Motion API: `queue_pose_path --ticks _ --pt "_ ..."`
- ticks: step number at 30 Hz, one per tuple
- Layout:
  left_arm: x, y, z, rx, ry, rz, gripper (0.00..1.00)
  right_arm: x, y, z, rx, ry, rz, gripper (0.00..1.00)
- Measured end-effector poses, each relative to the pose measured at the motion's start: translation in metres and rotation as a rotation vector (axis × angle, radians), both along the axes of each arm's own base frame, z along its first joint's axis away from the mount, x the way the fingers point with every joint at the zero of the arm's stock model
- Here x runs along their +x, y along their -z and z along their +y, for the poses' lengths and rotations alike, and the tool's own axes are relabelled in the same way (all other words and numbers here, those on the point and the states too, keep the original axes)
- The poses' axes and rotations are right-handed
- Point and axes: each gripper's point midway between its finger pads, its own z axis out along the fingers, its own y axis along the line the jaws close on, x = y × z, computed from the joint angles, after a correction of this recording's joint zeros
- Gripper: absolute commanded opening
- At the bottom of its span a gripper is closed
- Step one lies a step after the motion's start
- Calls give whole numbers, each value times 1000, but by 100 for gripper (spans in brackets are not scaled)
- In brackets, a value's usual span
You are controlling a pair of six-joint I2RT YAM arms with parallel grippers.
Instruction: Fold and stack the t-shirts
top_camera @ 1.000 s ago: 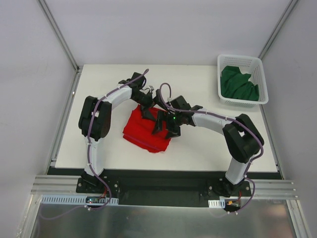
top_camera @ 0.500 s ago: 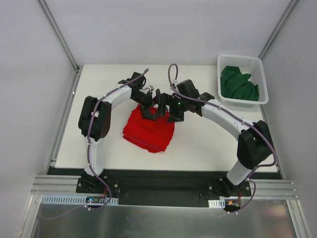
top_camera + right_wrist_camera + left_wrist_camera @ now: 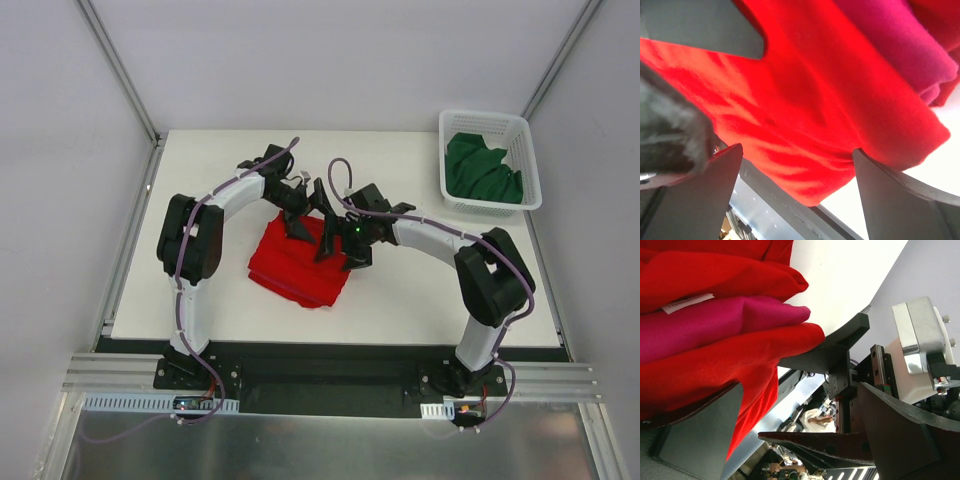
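Note:
A bright red t-shirt [image 3: 298, 268] lies folded in the middle of the table. The wrist views show a magenta-pink t-shirt [image 3: 715, 325] sandwiched between its red layers [image 3: 705, 275]. My left gripper [image 3: 298, 222] is open at the stack's far edge, one finger [image 3: 700, 435] against the red cloth. My right gripper [image 3: 336, 242] is open at the stack's far right corner, and the red fold [image 3: 805, 120] hangs between its wide-apart fingers [image 3: 905, 195]. The magenta layer [image 3: 895, 45] shows at the upper right there. A dark green t-shirt [image 3: 483, 168] lies crumpled in the basket.
The white lattice basket [image 3: 527, 150] stands at the table's far right corner. The two grippers are very close together; the right gripper's body [image 3: 850, 360] fills the right part of the left wrist view. The table [image 3: 420, 300] is bordered by metal rails at left and front.
My right gripper lifted back toward the far side, then came down again onto the stack's far right corner. The left arm and the shirts have hardly moved.

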Motion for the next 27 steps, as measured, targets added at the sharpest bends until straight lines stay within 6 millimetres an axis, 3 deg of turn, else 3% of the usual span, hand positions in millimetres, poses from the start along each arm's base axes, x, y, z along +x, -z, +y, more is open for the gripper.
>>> queue_pose_path --ticks 8,12,19,27 --pt "0 -1 0 -5 2 2 99 1 0 0 -2 0 -5 96" --pt "0 -1 0 -5 2 2 99 7 -14 -1 -5 -2 -29 96" --pt "-2 -1 0 -4 2 3 99 37 -41 -2 8 24 -119 96" --pt "-8 4 6 11 -5 15 99 41 -17 -7 -41 8 -92 96"
